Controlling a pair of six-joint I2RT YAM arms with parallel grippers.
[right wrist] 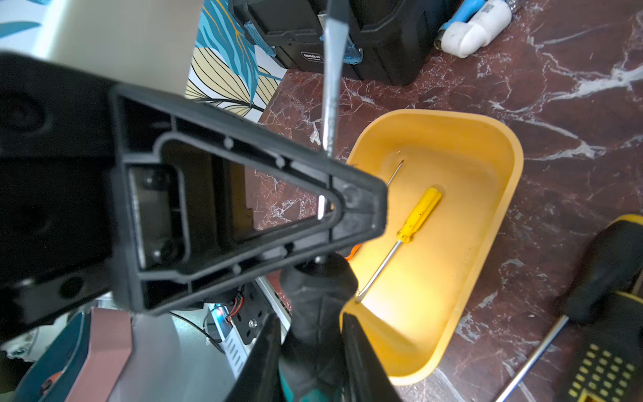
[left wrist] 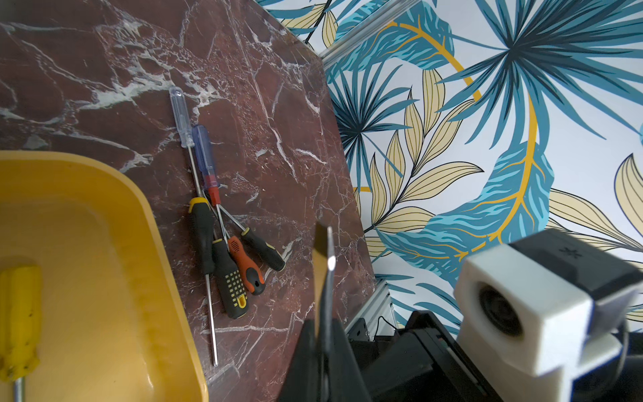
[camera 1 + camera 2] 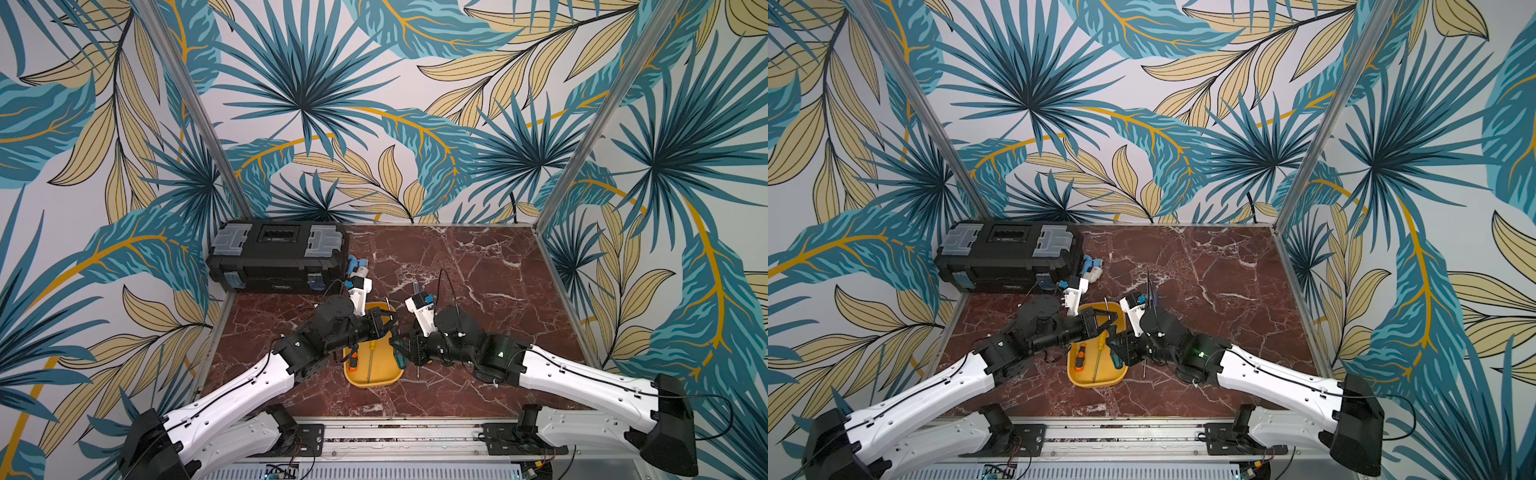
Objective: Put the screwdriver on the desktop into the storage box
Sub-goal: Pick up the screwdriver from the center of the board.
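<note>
A teal-and-black-handled flat-blade screwdriver point(image 3: 400, 358) hangs over the right rim of the yellow storage box point(image 3: 374, 384). My left gripper point(image 3: 392, 322) is shut on its steel shaft point(image 2: 328, 278). Its handle point(image 1: 318, 296) sits between the fingers of my right gripper point(image 1: 311, 334); whether they still press on it I cannot make out. Inside the box lie a yellow screwdriver point(image 1: 419, 212) and an orange-and-black one point(image 3: 353, 361). Several more screwdrivers point(image 2: 222, 243) lie piled on the red-brown marble desktop point(image 3: 478, 291) just right of the box, mostly hidden under my right arm in both top views.
A black toolbox point(image 3: 278, 257) with grey latches stands at the back left against the wall. A white-and-blue part point(image 3: 359, 266) lies beside it. Patterned walls close off three sides, and an aluminium rail point(image 3: 395, 432) runs along the front edge.
</note>
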